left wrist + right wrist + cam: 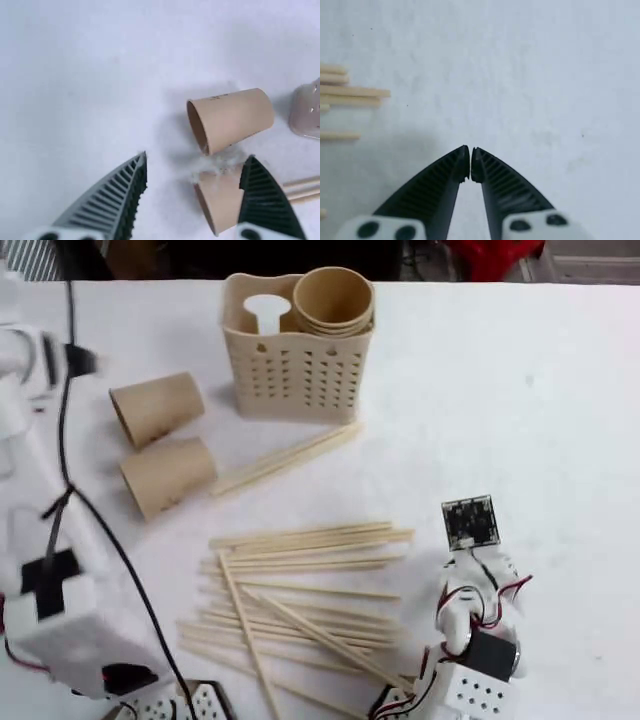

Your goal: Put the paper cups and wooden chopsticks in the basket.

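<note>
1. Left tool point(196, 164): fingers spread apart, held above the counter point(75, 75), with the two loose cups point(230, 120) just beyond its tips.
2. Right tool point(470, 164): fingers closed together, over bare counter beside the chopsticks point(350, 92).
3. Basket point(300, 375): upright near the middle of the far edge; stacked cups point(333, 300) stand in its right compartment.
4. Loose cups: both lie on their sides, left of the basket, toward the left edge.
5. Chopsticks: heaped by the near edge; a pair point(285, 458) lies in front of the basket.
</note>
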